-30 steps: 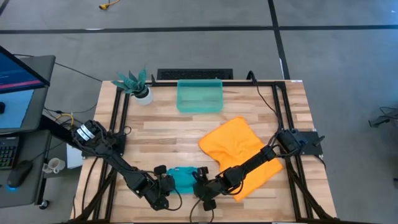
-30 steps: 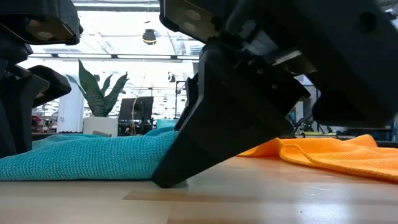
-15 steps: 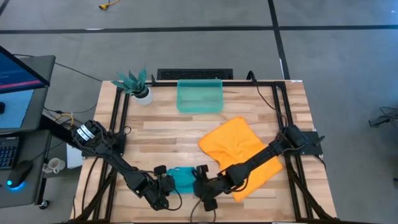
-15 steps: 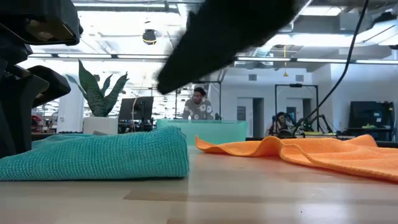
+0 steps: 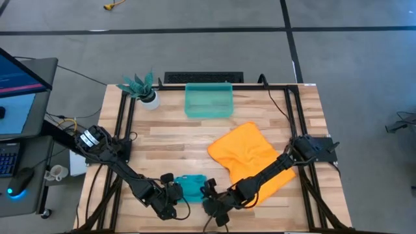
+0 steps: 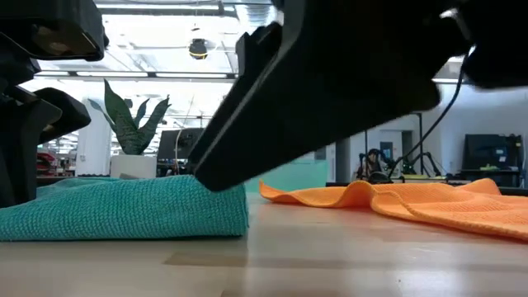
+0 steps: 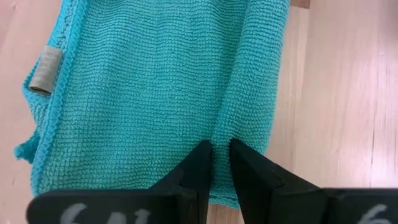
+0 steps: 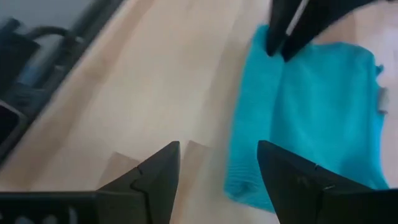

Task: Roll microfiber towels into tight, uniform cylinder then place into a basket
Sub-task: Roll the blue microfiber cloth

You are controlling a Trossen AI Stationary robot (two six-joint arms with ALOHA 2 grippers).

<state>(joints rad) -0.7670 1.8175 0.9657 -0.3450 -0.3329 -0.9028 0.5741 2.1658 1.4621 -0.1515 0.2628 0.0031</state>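
At the near edge of the wooden surface (image 5: 175, 140), two dark robot arms meet over a small teal-blue towel (image 5: 191, 186) lying folded flat; the left pincer (image 7: 214, 155) sits at the towel's left end with its fingers nearly together, pinching a raised fold of the cloth between them; the right pincer (image 8: 217, 171) hovers just off the towel's right end with its fingers spread wide and nothing held — bare wood shows between them, the teal cloth just ahead. Just beyond and to the right, the larger orange towel (image 5: 250, 156) lies loosely spread and rumpled, the right arm stretched across its near part. Farther back, near the far edge at the middle, stands the translucent teal-green basket (image 5: 208, 101), well apart from both towels; to its left, at the far left corner, a teal-leaved plant (image 5: 139, 84) stands in a white pot. Beyond the surface, on the left, a monitor (image 5: 16, 75) sits on a side stand.
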